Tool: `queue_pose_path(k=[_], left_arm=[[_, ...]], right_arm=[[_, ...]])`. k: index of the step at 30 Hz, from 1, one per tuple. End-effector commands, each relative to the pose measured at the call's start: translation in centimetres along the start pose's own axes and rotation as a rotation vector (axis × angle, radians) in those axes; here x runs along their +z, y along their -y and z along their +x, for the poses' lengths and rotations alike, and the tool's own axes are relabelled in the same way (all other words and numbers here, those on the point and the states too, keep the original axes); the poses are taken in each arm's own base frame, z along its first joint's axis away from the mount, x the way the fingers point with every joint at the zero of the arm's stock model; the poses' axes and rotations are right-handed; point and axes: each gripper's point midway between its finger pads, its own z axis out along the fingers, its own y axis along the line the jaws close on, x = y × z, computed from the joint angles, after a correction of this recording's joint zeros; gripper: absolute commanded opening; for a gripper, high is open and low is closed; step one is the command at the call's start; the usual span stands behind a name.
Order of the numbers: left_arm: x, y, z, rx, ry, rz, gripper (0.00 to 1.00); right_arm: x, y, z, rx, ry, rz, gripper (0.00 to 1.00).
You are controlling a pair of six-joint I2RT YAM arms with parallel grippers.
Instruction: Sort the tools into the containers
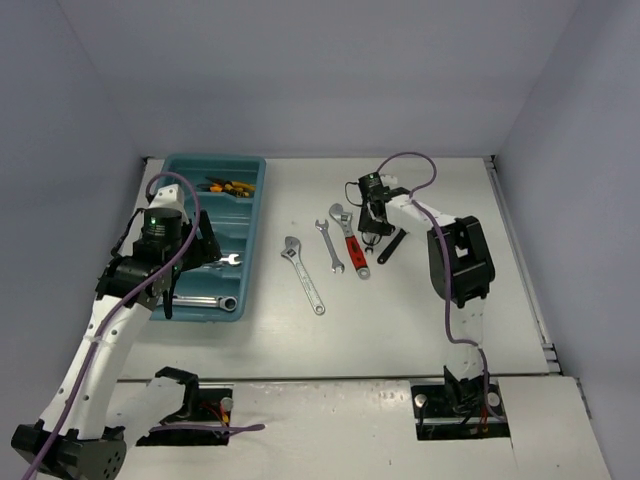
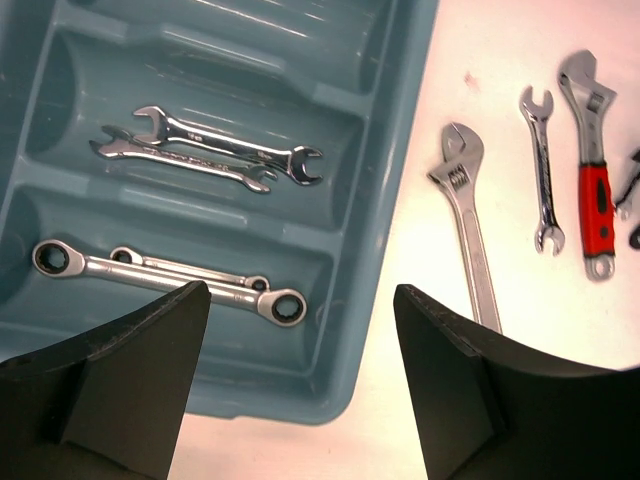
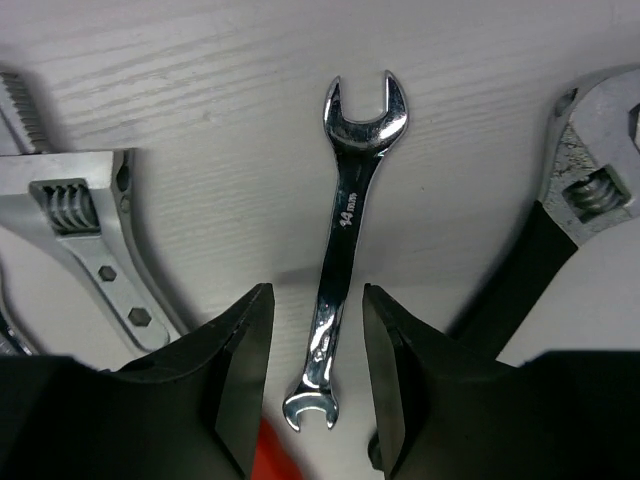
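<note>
adjustable wrenches flank the small spanner.

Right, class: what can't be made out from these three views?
- Top view: yellow items in the tray too small to identify; right gripper hides the small wrench.
- Right wrist: silver adjustable wrench and black-handled wrench cut off by side edges.
- Left wrist: dark tool cut by right edge.

White-and-black arms carry purple cables and green lights.
</note>
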Motion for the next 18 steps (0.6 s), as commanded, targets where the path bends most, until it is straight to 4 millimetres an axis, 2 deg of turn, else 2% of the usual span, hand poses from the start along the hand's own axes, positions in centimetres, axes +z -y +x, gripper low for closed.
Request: queue_pose_path(k=[1,7,11,13,15,18], left_arm=[[-1.1,0.2,0.6,0.021,0.005,0.014,0.72],[-1.4,0.1,1.1,0.018,0.001,0.022,0.71],[-1.4,0.3,1.0,0.02,0.001,0.029,0.71],[-1.3,0.5,0.8,0.02,0.002,0.031,0.72],[-1.2,0.7,0.7,0.022,-0.003,0.036,0.72],[-1.4,1.2,0.6,0.027,-0.006,0.057,0.72]], right_arm=[[0.4,0.5,-1.9,0.075,0.029,0.049,0.37],[2.2,1.1,-0.4,0.094,-0.024,0.074,0.31],[3.0,2.1,1.5,0.083,-0.072,0.119,0.2],[3.5,2.7,2.7,0.069,-0.098,0.143,0.12],[3.7,3.5,3.9,0.05,-0.122,0.173,0.0],[3.4,4.2,4.4,0.03,-0.128,0.193,0.0]])
